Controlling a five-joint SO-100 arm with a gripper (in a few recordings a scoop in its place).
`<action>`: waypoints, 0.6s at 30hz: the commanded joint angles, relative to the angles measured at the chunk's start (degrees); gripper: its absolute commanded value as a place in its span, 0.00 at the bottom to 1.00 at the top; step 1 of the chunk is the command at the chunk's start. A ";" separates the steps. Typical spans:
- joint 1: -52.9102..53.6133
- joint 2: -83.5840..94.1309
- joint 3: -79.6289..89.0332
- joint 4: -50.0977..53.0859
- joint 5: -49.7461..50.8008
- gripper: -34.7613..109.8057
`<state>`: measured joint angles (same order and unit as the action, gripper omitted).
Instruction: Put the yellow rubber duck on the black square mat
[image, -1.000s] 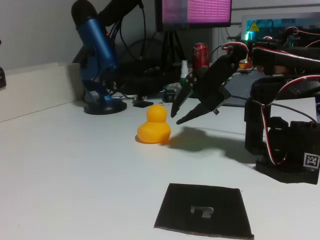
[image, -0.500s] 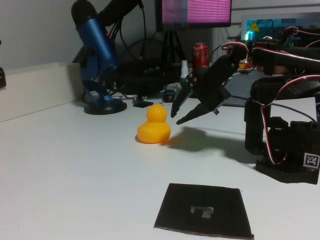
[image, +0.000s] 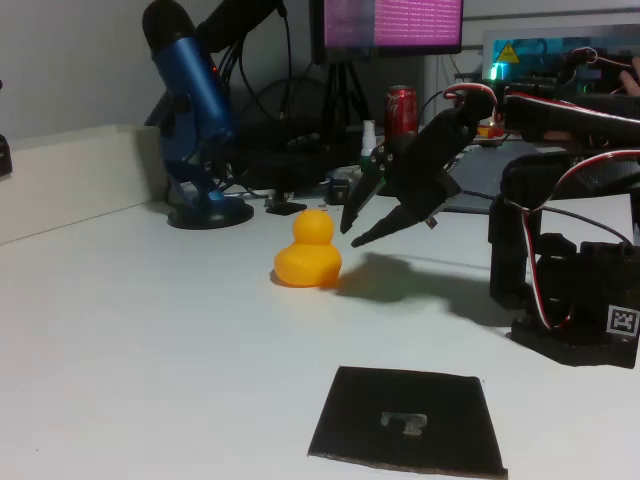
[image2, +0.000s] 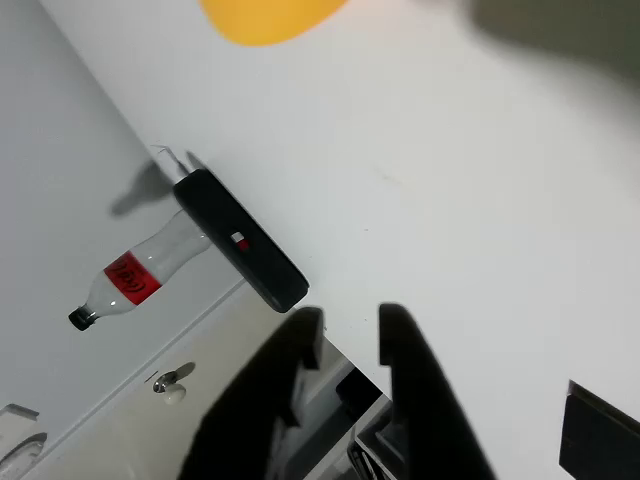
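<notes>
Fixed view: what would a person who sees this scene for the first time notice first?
The yellow rubber duck stands out, bright on the white table near the middle. Just right of it hangs the black gripper, nearly closed and raised, not touching the duck. At the bottom edge lies the black square mat, with something small and grey on it.

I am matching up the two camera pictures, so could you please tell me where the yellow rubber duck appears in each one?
Fixed view: the duck sits on the white table, left of centre, just left of the nearly closed gripper.
Wrist view: the duck is an orange-yellow patch cut by the top edge.
Shared landmark: the white table.
</notes>
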<state>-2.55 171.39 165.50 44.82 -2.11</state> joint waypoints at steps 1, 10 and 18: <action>-0.97 0.88 -3.69 -0.18 -0.53 0.28; -0.97 -0.09 -12.83 -0.18 -0.53 0.28; -0.88 -5.80 -19.78 -0.18 -0.62 0.28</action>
<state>-2.55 167.52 149.33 44.82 -2.11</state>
